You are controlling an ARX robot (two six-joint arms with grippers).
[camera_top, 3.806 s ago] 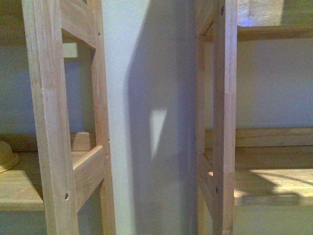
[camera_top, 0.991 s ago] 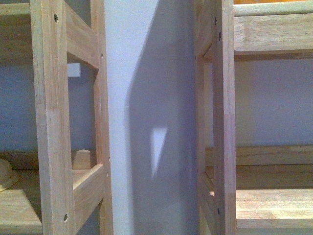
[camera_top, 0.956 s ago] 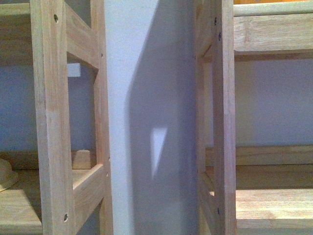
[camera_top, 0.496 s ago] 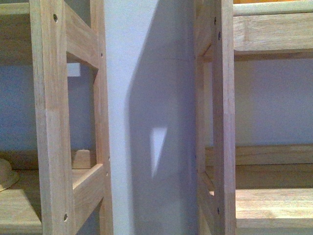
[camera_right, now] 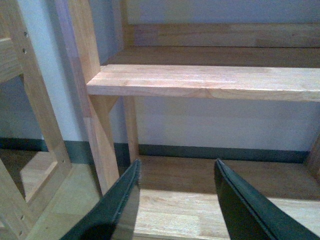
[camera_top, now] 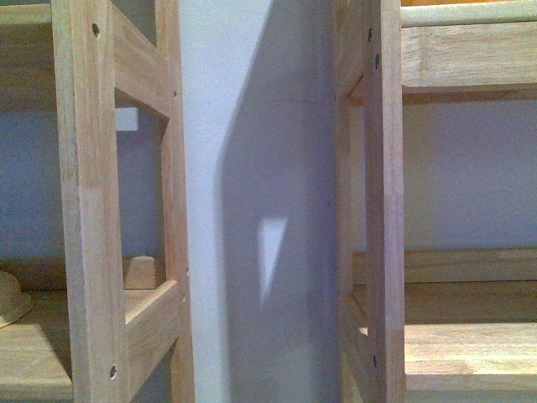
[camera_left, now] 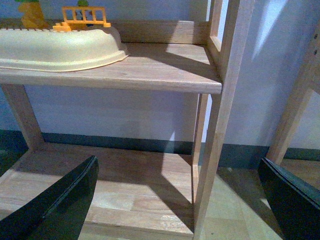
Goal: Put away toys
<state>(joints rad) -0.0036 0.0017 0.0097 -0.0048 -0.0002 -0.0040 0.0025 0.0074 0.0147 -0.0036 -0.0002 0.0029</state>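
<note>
Both tools are hanging in front of the wooden shelves. The left tool point(camera_left: 180, 200) is spread wide with nothing in it – the right tool point(camera_right: 177, 200) is parted too, empty. No plush toy shows anywhere, just a cream tray point(camera_left: 60, 47) and an orange fence piece point(camera_left: 84, 17) on the left shelf point(camera_left: 165, 75).

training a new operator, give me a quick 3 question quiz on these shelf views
1. True or false: the left gripper is shut on a toy.
2. In the left wrist view, what lies on the upper shelf? A) a cream tray B) a book C) a cup
3. Fill in: in the right wrist view, the right gripper holds ____.

Key: 1 false, its fingers stand wide apart and empty. 2 A, the tray, with an orange toy fence on top of it. 3 nothing.
</note>
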